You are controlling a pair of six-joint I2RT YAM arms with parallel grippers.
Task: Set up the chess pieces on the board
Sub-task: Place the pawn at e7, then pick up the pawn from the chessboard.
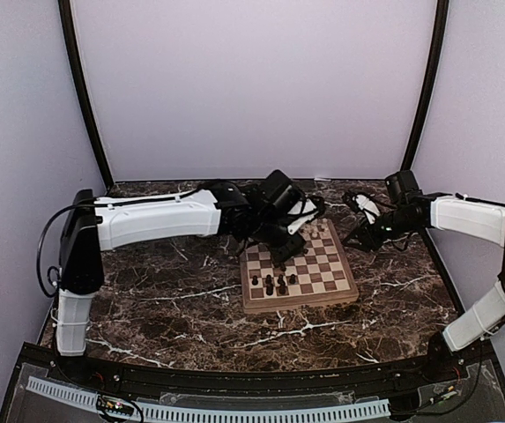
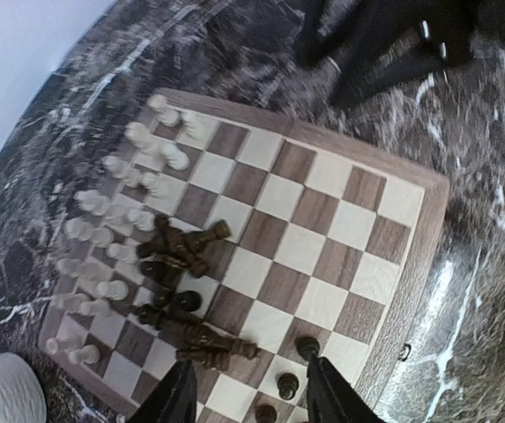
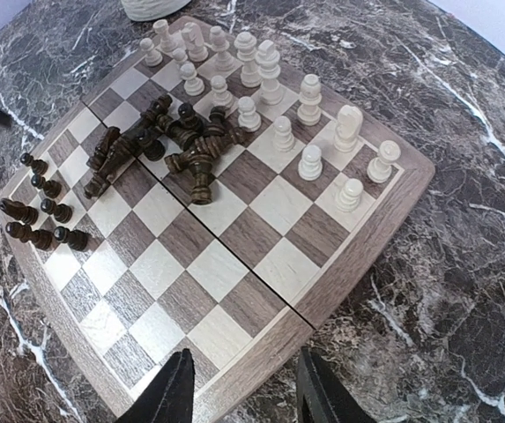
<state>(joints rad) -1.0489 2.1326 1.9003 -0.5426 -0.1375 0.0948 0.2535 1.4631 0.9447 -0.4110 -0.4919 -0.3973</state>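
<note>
From above, the board (image 1: 300, 305) lies on the dark marble desk (image 1: 164, 308) between the two arms. A few dark pieces (image 1: 274, 284) stand on its near left squares. The left pincer (image 1: 280, 236) hangs over the board's far left corner, and the right pincer (image 1: 364, 234) sits just beyond the far right edge, over the desk. How wide either one stands cannot be told from here. In the left wrist view, the left pincer (image 2: 254, 401) has its fingers apart with nothing clamped between them. It hovers above the board's edge, where three dark pieces stand on the squares below. More dark pieces lie toppled in a heap (image 2: 177, 256) mid-board, white pieces (image 2: 111, 289) crowd the rows beyond it, and a cream mug (image 2: 5, 388) shows at the lower left corner. In the right wrist view, the right pincer (image 3: 245, 397) is also apart and empty, poised over the board's near corner. White pieces stand in two rows along the far right side, the dark heap lies beside them, and standing dark pieces line the left edge.
</note>
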